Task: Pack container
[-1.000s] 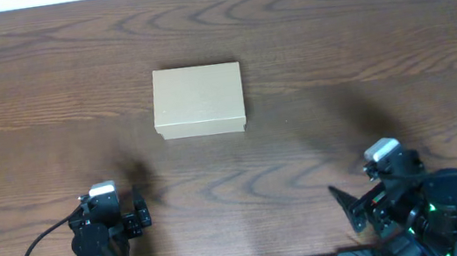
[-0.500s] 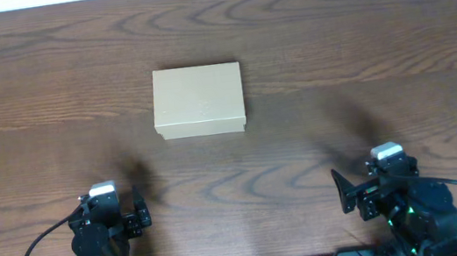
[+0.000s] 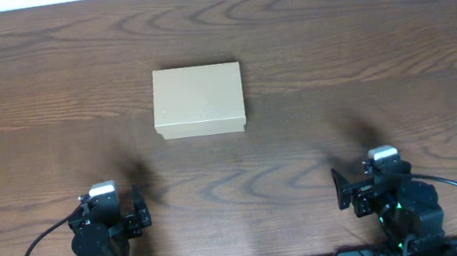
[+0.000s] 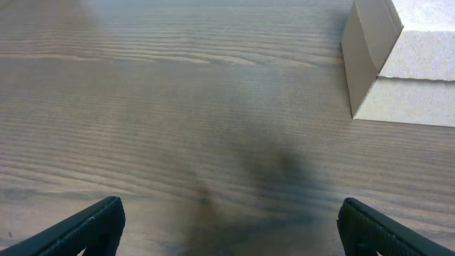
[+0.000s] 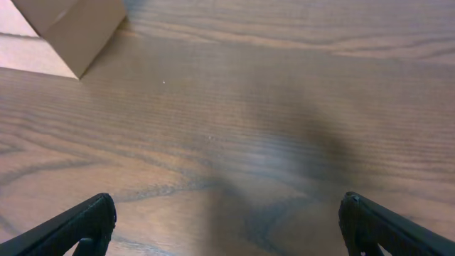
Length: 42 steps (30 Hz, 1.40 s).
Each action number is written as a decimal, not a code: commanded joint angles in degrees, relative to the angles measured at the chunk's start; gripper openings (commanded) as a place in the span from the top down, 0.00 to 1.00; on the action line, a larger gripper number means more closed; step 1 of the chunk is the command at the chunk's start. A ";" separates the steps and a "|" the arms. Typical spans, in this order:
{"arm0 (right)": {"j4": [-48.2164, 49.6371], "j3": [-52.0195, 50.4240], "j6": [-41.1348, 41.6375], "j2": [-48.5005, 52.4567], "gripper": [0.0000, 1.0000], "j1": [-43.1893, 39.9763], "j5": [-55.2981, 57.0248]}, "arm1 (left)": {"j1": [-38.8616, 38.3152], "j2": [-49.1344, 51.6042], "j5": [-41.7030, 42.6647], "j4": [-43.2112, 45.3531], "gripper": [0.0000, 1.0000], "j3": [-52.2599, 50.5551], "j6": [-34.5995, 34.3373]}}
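The container (image 3: 198, 100) is a plain tan cardboard box with its lid shut, lying on the wooden table a little left of the middle. Its corner shows at the top right of the left wrist view (image 4: 398, 57) and at the top left of the right wrist view (image 5: 67, 28). My left gripper (image 4: 227, 227) is open and empty over bare wood near the front edge, at the front left in the overhead view (image 3: 125, 214). My right gripper (image 5: 227, 224) is open and empty at the front right (image 3: 354, 191). No small items show.
The dark wooden table (image 3: 360, 49) has a white strip along its far edge. Black cables loop from both arm bases at the front edge.
The right arm has drawn back and turned to face straight up the table. The left arm and the box have not moved.
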 commanded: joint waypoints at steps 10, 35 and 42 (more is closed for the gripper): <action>-0.61 -0.79 0.76 -0.63 0.01 -0.52 0.66 | 0.24 -0.46 -0.85 0.20 0.05 -0.55 -0.87; -0.61 -0.79 0.76 -0.63 0.01 -0.52 0.66 | 0.24 -0.46 -0.85 0.20 0.05 -0.55 -0.87; -0.61 -0.79 0.76 -0.63 0.01 -0.52 0.66 | 0.24 -0.46 -0.85 0.22 0.05 -0.55 -0.87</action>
